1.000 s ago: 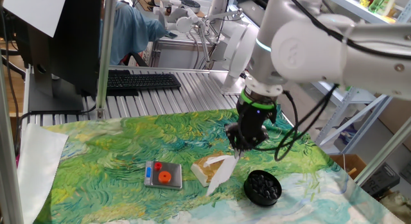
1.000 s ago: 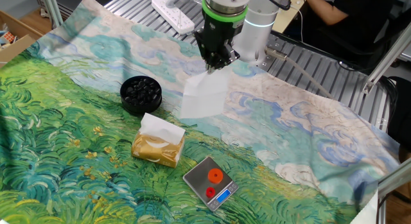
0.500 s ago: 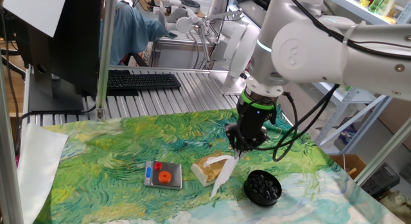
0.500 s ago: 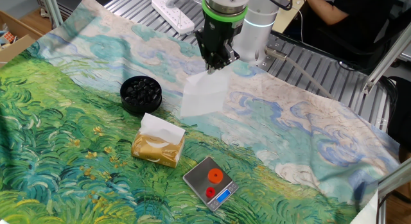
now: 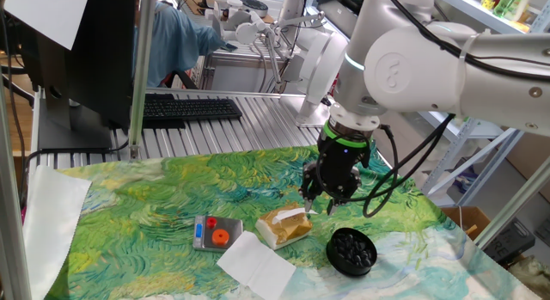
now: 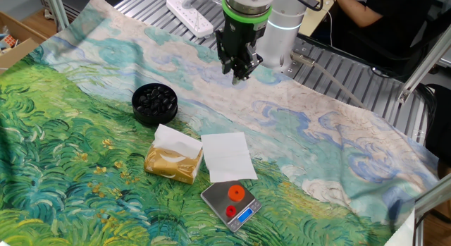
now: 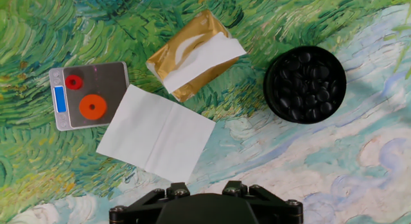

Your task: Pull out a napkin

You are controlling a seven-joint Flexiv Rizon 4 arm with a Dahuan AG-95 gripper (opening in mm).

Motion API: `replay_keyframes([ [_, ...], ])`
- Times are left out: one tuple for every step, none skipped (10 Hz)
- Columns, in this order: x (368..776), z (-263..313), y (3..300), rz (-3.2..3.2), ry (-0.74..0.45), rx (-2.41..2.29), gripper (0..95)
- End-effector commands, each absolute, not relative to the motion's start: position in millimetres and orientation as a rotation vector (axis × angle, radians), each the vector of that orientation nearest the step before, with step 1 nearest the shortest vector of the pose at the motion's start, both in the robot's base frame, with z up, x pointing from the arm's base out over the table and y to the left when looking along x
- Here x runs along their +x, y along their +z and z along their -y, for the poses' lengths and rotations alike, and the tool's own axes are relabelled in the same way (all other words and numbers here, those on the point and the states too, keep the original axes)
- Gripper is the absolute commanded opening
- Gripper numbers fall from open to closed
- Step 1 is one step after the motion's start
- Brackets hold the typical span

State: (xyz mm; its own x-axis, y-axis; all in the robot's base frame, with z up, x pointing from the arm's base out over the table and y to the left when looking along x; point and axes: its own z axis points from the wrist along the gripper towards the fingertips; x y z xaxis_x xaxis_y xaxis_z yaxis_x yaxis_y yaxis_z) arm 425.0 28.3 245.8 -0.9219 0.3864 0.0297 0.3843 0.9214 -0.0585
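The gripper (image 6: 239, 70) hung above the cloth (image 6: 84, 168) with its fingers parted and nothing between them, well clear of every object below. In one fixed view the gripper (image 5: 319, 201) stood over the far side of the pack (image 5: 284, 226), up in the air and not touching it. The hand view showed only the dark base of the gripper along the bottom edge, looking straight down at the table. The napkin (image 7: 157, 133) lay flat on the cloth, unfolded, with a faint crease down its middle, free of the pack (image 7: 194, 54). One corner of it touched or just overlapped the scale (image 7: 89, 95), and its upper edge lay just beside the pack; whether it touched the pack could not be told. In the other fixed view the napkin (image 6: 225, 156) sat between the pack (image 6: 173, 161) and the scale (image 6: 231, 199), its near edge at the scale's rim. A fresh white sheet stood out of the slot in the top of the pack. The scale was silver, with an orange disc and a smaller red one on its plate and a blue display at one end. A round black tub (image 7: 306, 83) filled with dark beads sat on the pack's other side, apart from it. The painted cloth covered the table (image 5: 223, 119), whose ribbed metal top showed beyond it.
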Motion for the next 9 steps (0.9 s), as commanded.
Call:
replay_keyframes([
  [425.1, -28.4, 245.9, 3.039, 0.076, -0.607, 38.0],
  [425.1, -28.4, 245.9, 3.039, 0.075, -0.607, 38.0],
  [425.1, -28.4, 245.9, 3.038, 0.075, -0.614, 38.0],
  [425.1, -28.4, 245.9, 3.036, 0.074, -0.620, 38.0],
  [425.1, -28.4, 245.9, 3.031, 0.075, -0.645, 38.0],
  [425.1, -28.4, 245.9, 3.026, 0.075, -0.670, 38.0],
  [425.1, -28.4, 245.9, 3.022, 0.074, -0.692, 38.0],
  [425.1, -28.4, 245.9, 3.016, 0.074, -0.716, 38.0],
  [425.1, -28.4, 245.9, 3.013, 0.074, -0.731, 38.0],
])
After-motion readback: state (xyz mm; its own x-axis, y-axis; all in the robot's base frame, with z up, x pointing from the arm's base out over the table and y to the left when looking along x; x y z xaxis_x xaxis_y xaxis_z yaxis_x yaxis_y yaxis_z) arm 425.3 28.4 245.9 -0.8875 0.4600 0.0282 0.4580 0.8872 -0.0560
